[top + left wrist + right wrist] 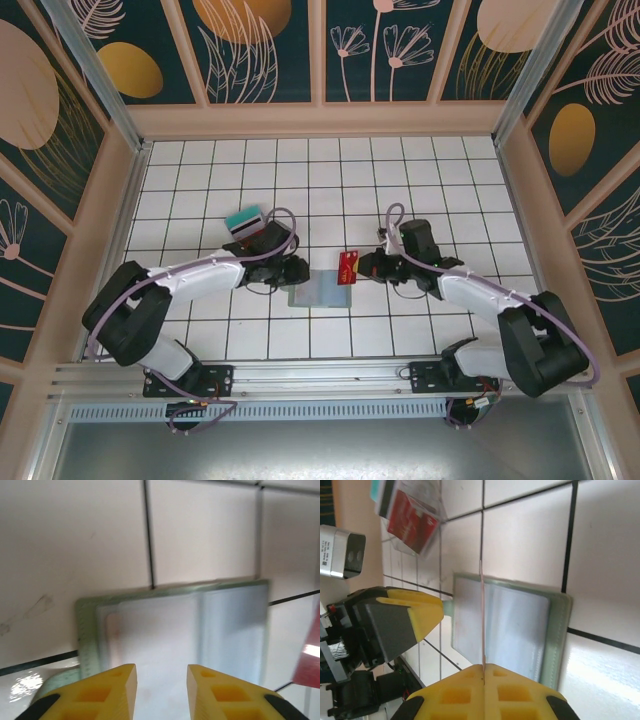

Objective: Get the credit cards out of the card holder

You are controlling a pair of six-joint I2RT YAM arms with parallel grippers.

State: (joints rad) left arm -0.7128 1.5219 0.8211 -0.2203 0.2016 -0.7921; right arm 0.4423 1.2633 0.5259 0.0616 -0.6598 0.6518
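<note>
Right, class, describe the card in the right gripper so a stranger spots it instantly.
On the white tiled table, find the open grey-green soft card holder between the arms. At its far right corner the right gripper pinches a small red plastic card, gripped, unlike the teal-topped card stack in a clear plastic box.

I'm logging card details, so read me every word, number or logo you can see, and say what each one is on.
No text is legible.
On the held red card in the right gripper: yellowish marks, too small to read.
On the grey camera box: tiny print along its edge, too blurred to read.
On the card holder: no text visible.
On the card pile: no legible print.
</note>
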